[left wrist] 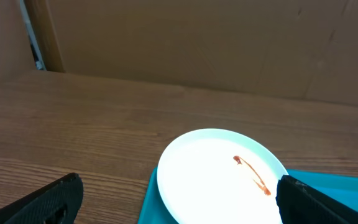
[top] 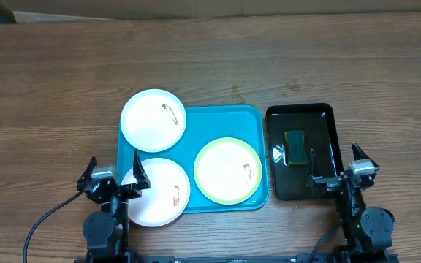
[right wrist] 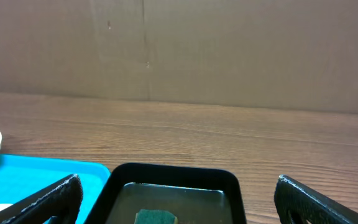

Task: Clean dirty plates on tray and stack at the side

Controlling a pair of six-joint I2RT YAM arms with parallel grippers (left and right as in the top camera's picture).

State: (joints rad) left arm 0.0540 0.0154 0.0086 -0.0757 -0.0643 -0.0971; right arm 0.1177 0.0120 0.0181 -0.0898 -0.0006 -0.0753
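Three plates lie on or over the turquoise tray [top: 225, 120]. One white plate [top: 153, 120] overhangs its far left corner, and its reddish smear shows in the left wrist view [left wrist: 219, 171]. A second smeared white plate [top: 158, 191] hangs over the near left corner. A green-rimmed plate [top: 228, 170] lies flat on the right half. My left gripper [top: 115, 175] [left wrist: 179, 186] stands open at the near white plate's left edge, holding nothing. My right gripper [top: 337, 164] [right wrist: 179, 186] is open over the near end of the black tray, empty.
A glossy black tray [top: 302, 150] [right wrist: 173, 174] holding liquid and a green sponge [top: 296, 147] [right wrist: 156, 217] sits right of the turquoise tray [right wrist: 42, 171]. Bare wooden table [top: 50, 95] lies to the left and behind. A cardboard wall stands at the back.
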